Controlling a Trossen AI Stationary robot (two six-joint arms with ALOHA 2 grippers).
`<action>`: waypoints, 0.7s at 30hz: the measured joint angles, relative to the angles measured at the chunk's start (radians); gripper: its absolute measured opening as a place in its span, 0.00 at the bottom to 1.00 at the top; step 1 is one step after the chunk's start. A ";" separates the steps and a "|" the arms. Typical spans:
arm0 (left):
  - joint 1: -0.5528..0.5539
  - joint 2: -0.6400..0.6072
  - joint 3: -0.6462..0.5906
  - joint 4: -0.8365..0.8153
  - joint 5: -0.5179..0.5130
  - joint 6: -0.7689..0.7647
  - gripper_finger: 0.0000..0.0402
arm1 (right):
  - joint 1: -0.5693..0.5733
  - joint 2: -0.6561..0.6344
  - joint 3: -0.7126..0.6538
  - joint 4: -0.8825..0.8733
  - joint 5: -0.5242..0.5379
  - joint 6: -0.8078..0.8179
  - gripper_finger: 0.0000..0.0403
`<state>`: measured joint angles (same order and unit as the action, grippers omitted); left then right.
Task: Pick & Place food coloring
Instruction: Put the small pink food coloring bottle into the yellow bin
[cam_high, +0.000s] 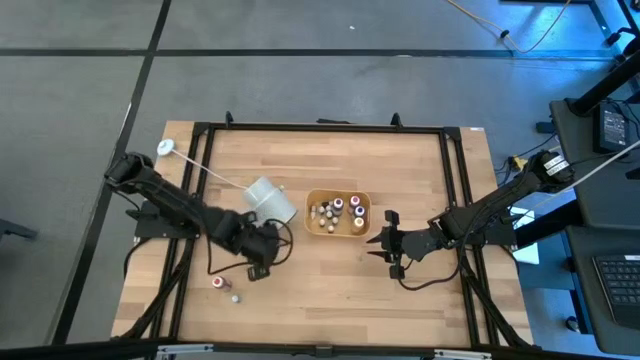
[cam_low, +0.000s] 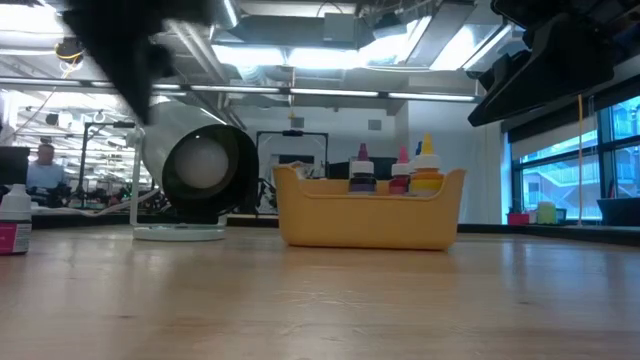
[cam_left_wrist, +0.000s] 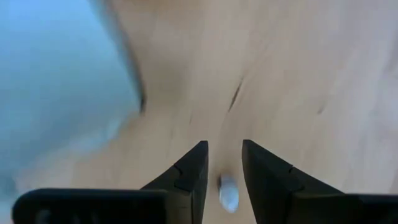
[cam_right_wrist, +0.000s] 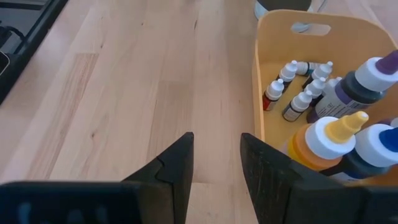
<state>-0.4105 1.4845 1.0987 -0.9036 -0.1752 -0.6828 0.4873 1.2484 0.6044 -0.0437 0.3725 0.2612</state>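
**Handling Notes: Small Dropper Bottles, Tray Loading in Progress**

We find most of the food coloring bottles (cam_high: 337, 213) already standing or lying inside the orange tray (cam_high: 312, 196) near the table's middle. Two loose bottles (cam_high: 224, 288) remain on the wooden table (cam_high: 330, 290) near the front edge on the left arm's side, one with a red label, one pale and tiny. A white desk lamp stands on its base just beside the tray.

The left gripper (cam_left_wrist: 224, 171) is near the lamp. Its fingers stand a narrow gap apart, and a small pale bottle (cam_left_wrist: 228, 191) shows in that gap; the pads merely frame it from above. The right gripper (cam_right_wrist: 216, 165) waits just beside the tray's right wall, its fingers slightly apart with bare wood between them.

We judge the bottles to be light, rigid plastic with smooth round bodies. They will likely roll when lying flat and tip easily when nudged. We recommend gripping across the body below the cap, where the sides are straight; the tapered tip offers little purchase and may slip out.

Open room is good in front of the tray and between the arms. The tray's raised wall calls for a lift above its rim before release. The lamp crowds the tray's left side, so we would approach from above or from the front. The two loose bottles lie close to the table's front edge, so a sideways push there risks sending one off.
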 joint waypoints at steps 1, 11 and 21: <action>-0.020 0.000 -0.011 -0.024 -0.006 -0.071 0.23 | 0.000 0.000 0.000 0.000 0.000 0.003 0.33; -0.113 0.000 -0.142 -0.022 -0.016 -0.409 0.33 | 0.000 0.000 0.000 0.001 0.000 0.027 0.33; -0.124 0.000 -0.179 0.011 -0.008 -0.448 0.50 | 0.000 0.000 0.000 0.002 0.000 0.027 0.33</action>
<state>-0.5342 1.4845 0.9192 -0.8926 -0.1830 -1.1313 0.4873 1.2484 0.6044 -0.0418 0.3725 0.2882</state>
